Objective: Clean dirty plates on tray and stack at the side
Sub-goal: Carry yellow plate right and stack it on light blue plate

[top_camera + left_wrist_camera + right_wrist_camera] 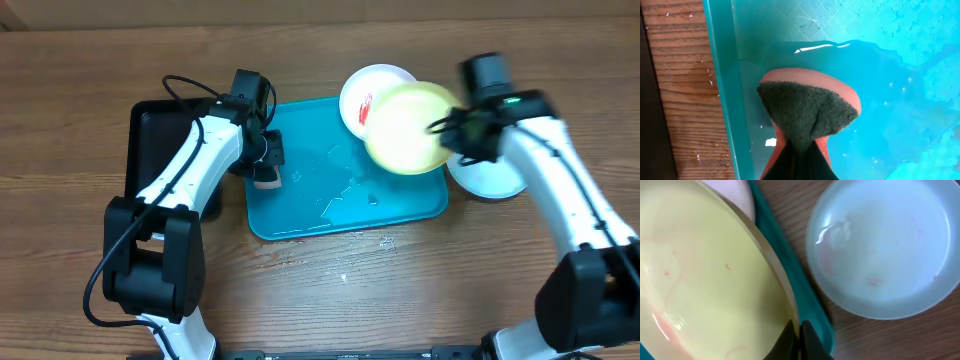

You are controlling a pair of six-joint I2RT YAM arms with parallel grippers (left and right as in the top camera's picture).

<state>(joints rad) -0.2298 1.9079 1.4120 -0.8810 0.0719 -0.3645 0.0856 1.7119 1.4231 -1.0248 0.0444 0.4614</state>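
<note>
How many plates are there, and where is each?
3: a white plate at the tray's far right corner, a yellow-green plate gripped by the right hand above the tray, and a light blue plate on the table beside the tray.

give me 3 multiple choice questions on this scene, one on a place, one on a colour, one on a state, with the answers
1. Where does the light blue plate lie?
A) inside the turquoise tray
B) on the wooden table, right of the tray
C) stacked on another plate

2. What colour is the plate in the right gripper?
A) white
B) light blue
C) yellow-green

3. How is the left gripper?
A) open above the tray
B) shut on the sponge
C) shut on a plate

Answers:
1 B, it sits on bare wood beside the tray's right rim.
2 C, the jaws pinch the rim of the yellow-green plate.
3 B, its jaws pinch the sponge.
</note>
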